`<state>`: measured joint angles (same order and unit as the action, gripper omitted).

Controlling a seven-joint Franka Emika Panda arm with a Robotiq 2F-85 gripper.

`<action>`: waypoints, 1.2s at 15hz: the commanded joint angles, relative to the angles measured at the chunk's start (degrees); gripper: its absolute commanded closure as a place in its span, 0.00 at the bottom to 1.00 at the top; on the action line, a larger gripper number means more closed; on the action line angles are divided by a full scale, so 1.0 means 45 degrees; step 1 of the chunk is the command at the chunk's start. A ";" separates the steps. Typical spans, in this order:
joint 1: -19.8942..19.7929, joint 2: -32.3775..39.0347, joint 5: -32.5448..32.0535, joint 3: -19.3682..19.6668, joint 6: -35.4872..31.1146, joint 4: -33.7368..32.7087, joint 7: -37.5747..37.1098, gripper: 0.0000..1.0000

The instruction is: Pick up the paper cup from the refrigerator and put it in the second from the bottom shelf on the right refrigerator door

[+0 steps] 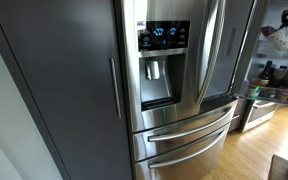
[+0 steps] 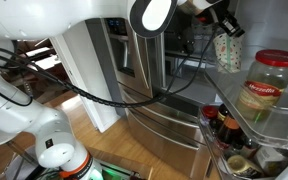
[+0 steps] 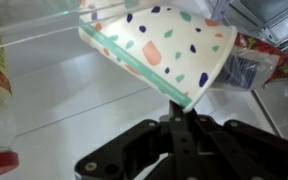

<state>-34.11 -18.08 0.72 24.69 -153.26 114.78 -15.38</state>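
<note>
Transfer step in hand: with gripper [image 3: 180, 112] pinching tilted speckled paper cup [image 3: 154, 50] by rim, carry to right refrigerator door [image 1: 228, 50], level above second-from-bottom shelf, release.

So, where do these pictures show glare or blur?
Wrist view: the paper cup is fairly sharp, the background behind it washed pale. An exterior view: the blue dispenser panel glows and streaky reflections cross the refrigerator. An exterior view: the near white arm is overexposed and soft.
</note>
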 commanded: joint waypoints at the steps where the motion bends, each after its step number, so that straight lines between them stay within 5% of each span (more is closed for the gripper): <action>1: 0.0887 -0.0368 0.1728 0.0755 -0.0590 0.0418 0.1113 0.99; 10: 0.3739 -0.1167 0.6382 0.3186 -0.1301 0.1015 0.4469 0.99; 18: 0.5556 -0.1824 0.7776 0.4849 -0.1283 0.1380 0.5652 0.99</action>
<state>-13.41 -23.27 32.79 43.66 -158.27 118.83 7.39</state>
